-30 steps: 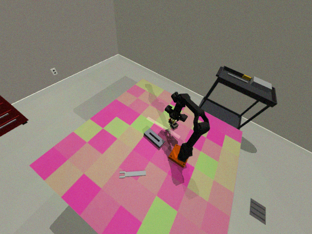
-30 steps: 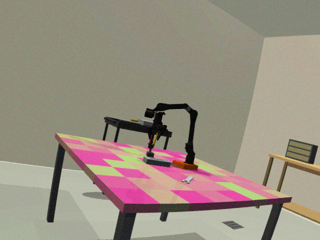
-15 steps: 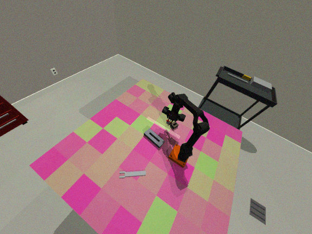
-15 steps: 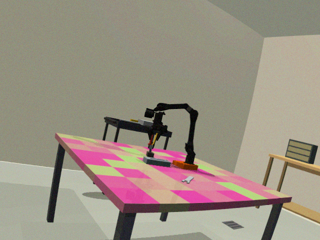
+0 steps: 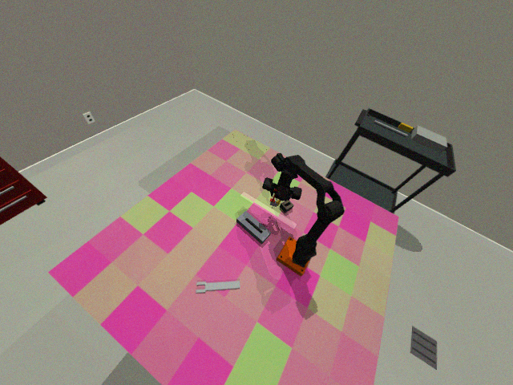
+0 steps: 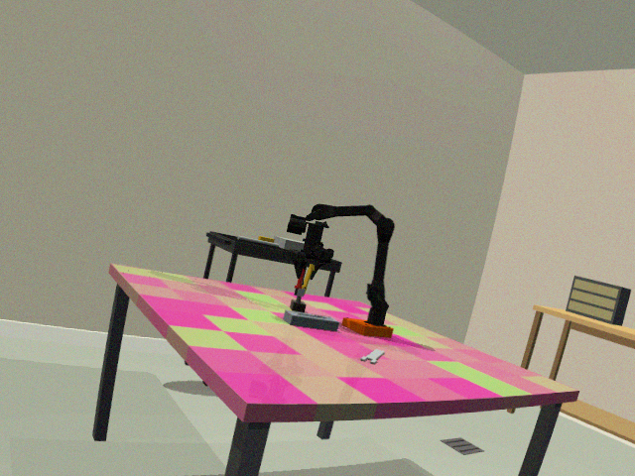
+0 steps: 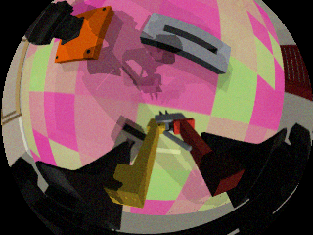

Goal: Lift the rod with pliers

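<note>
One black parallel-jaw gripper (image 5: pixel 275 199) (image 6: pixel 306 271) (image 7: pixel 166 143), fingers partly apart, clamped on the handles of the locking pliers (image 5: pixel 273 202) (image 6: pixel 309 277) (image 7: pixel 147 171): one handle yellow, one red, grey jaws pointing down. One small dark holster (image 5: pixel 285 208) (image 6: pixel 297 305) (image 7: pixel 122 128), near the jaws, which stand outside it. One grey slotted block (image 5: pixel 259 239) (image 6: pixel 313 321) (image 7: pixel 171 43), lying near the pliers; its channel is dark, and the task's rod cannot be made out from here. One orange base plate (image 5: pixel 285 258) (image 6: pixel 353 326) (image 7: pixel 100 29), under the arm. One grey open-end wrench (image 5: pixel 224 285) (image 6: pixel 376 354), flat on the patchwork tabletop (image 5: pixel 215 314) (image 6: pixel 287 379), well apart from the pliers.
</note>
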Robot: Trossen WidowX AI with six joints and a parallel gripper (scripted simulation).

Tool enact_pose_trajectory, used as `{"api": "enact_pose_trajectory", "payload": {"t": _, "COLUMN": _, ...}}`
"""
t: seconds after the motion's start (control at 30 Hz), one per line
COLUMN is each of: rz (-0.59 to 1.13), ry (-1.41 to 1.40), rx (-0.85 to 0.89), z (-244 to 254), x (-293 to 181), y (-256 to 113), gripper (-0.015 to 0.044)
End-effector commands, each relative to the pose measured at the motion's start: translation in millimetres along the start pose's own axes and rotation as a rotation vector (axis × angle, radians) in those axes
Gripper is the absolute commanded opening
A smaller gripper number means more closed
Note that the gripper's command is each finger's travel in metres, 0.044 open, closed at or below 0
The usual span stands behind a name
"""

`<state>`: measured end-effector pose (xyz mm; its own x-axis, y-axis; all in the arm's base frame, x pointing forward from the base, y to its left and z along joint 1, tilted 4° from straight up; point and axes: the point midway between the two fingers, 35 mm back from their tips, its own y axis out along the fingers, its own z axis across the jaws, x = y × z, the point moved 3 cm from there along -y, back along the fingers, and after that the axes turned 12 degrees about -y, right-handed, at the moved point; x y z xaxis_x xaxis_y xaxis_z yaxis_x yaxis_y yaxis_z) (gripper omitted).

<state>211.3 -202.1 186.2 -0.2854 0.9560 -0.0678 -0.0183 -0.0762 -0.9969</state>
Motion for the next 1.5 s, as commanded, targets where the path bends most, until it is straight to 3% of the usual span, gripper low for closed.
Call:
{"api": "enact_pose_trajectory", "payload": {"t": 0.0, "rz": 0.006, "ry": -0.042, "rx": 0.000, "z": -5, "x": 3, "y": -1, "gripper": 0.0321}}
{"api": "enact_pose_trajectory", "payload": {"t": 1.47, "rz": 0.013, "ry": -0.497, "rx": -0.002, "z": -51, "x": 45, "y": -2, "gripper": 0.0321}}
